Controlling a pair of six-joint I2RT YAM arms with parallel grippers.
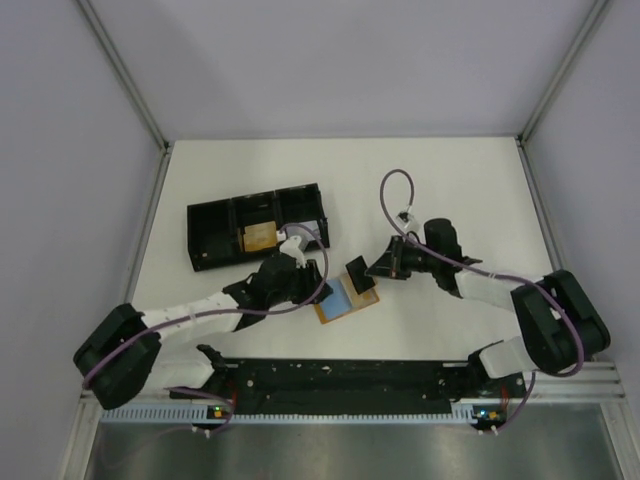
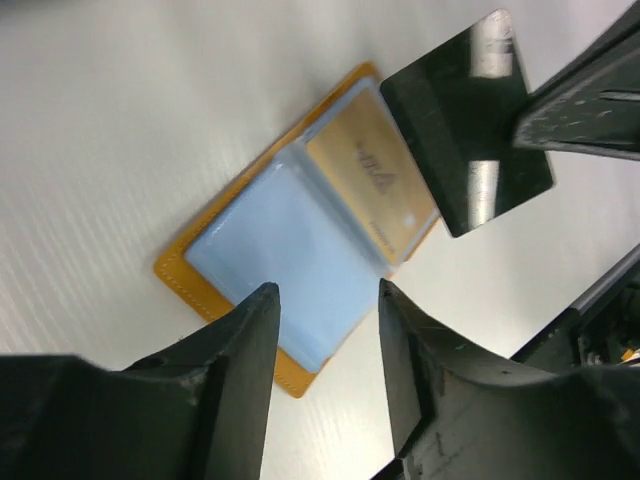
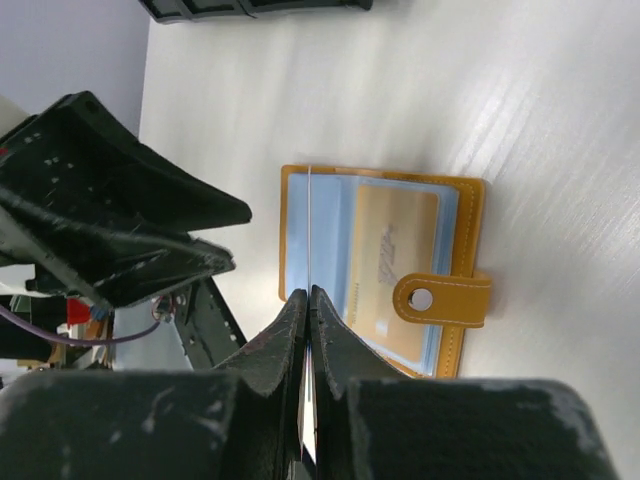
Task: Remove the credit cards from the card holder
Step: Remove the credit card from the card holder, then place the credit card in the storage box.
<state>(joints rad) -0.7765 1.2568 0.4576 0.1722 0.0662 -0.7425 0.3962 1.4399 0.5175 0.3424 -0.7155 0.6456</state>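
Status: task partly done. My right pincer point(image 3: 310, 300) is clamped tight on one dark card point(image 2: 465, 130), held free of the card holder point(image 3: 468, 215). The holder lies open on the desk point(image 1: 450, 190) between the arms. My left pincer point(image 2: 322, 335) hangs part open and empty just over it. One tan card point(image 2: 365, 165) sits in its sleeve, yet to come out. A tan piece point(image 1: 260, 238), likely a finished card, lies in the middle compartment of the black tray point(image 1: 210, 235).
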